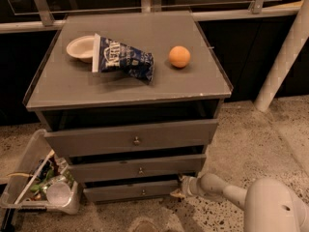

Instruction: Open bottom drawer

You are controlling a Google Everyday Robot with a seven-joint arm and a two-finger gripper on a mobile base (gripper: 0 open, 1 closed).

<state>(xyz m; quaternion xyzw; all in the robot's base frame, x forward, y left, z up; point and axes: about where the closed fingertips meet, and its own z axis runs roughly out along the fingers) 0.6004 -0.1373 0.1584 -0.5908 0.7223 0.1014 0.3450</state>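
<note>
The pincer (pixel 179 188) hangs low, with the bottom drawer (pixel 116 192) just to its left. Whether it grips anything, I cannot tell.

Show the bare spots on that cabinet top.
Free: the front strip of the cabinet top below the chip bag, and right of the orange. Crowded: back left, bowl against bag. The gripper sits by the bottom drawer, right end.
</note>
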